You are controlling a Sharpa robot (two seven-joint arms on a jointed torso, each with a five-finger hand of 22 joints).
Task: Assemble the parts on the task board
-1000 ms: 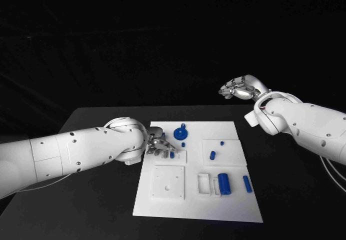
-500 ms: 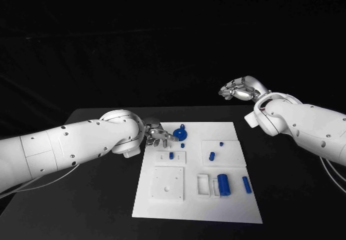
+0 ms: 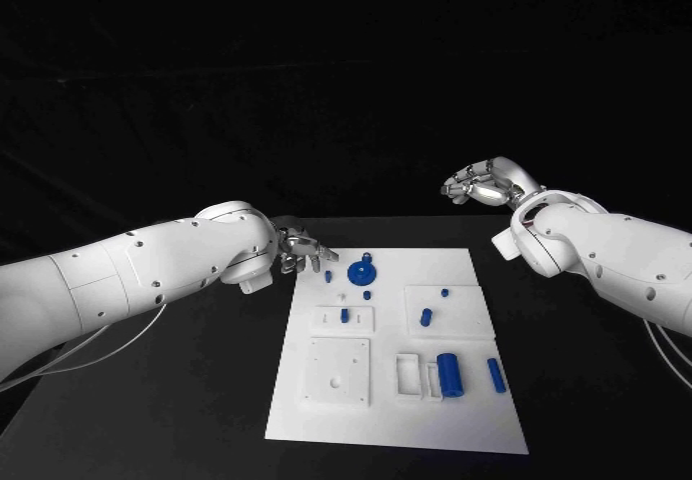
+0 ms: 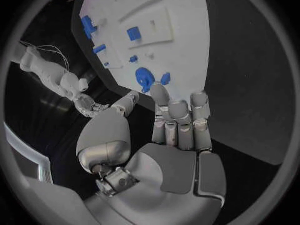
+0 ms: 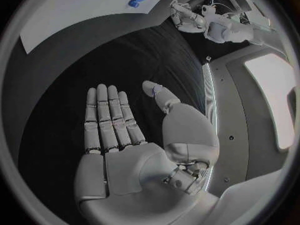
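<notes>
While left hand (image 3: 303,252) hovers open, holding nothing, at board (image 3: 476,420) upper-left corner, right hand (image 3: 483,183) idles open upper right. Blue wheel (image 3: 361,269) sits nr board top edge. Risk: spread fingers knock wheel or adj. pegs on descent.

white task board (image 3: 462,420) — blue parts (image 3: 449,373)

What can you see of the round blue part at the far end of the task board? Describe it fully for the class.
The round blue part is a disc with a small loop or tab sticking out of its far edge. It looks like plastic. It lies on the white task board near its far edge, with a small blue piece beside it. The left hand hovers close by, fingers apart, not touching it.
</notes>
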